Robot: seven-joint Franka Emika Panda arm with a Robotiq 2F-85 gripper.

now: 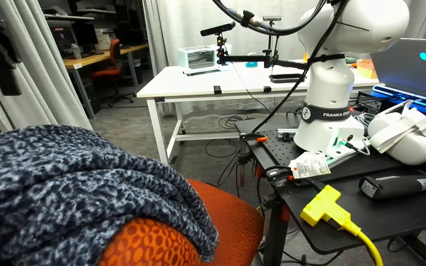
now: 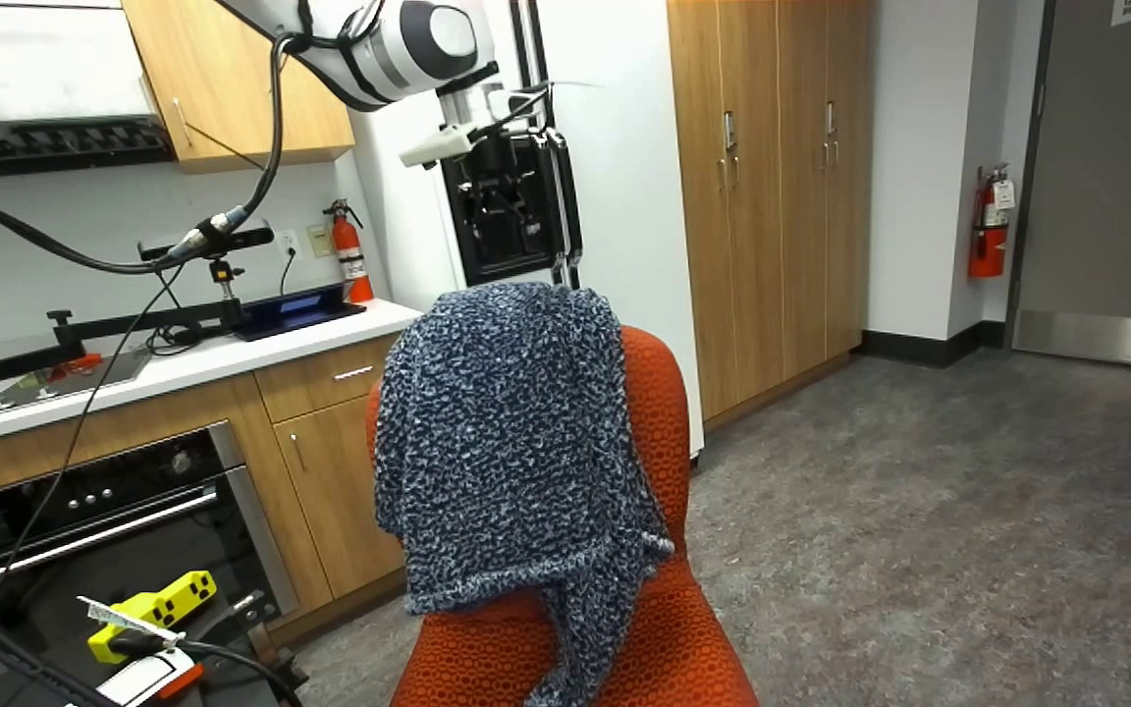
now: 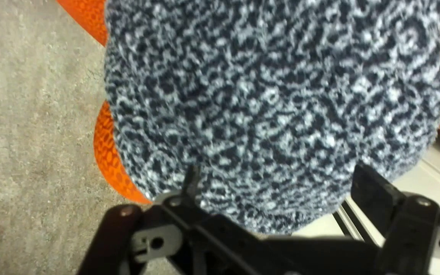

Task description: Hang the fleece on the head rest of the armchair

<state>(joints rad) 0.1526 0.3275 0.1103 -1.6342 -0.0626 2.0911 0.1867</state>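
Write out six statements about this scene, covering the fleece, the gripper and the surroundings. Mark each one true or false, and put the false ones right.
1. The fleece hangs over the backrest of the orange chair. True.
2. The gripper is closed on the fleece. False: it is open and holds nothing.
3. A toaster oven stands on the white table. True.
4. The yellow power splitter lies on the floor. False: it lies on the black table.
5. A red fire extinguisher hangs near the grey door. True.
6. The fleece hides the whole backrest. False: part of the orange backrest shows beside it.
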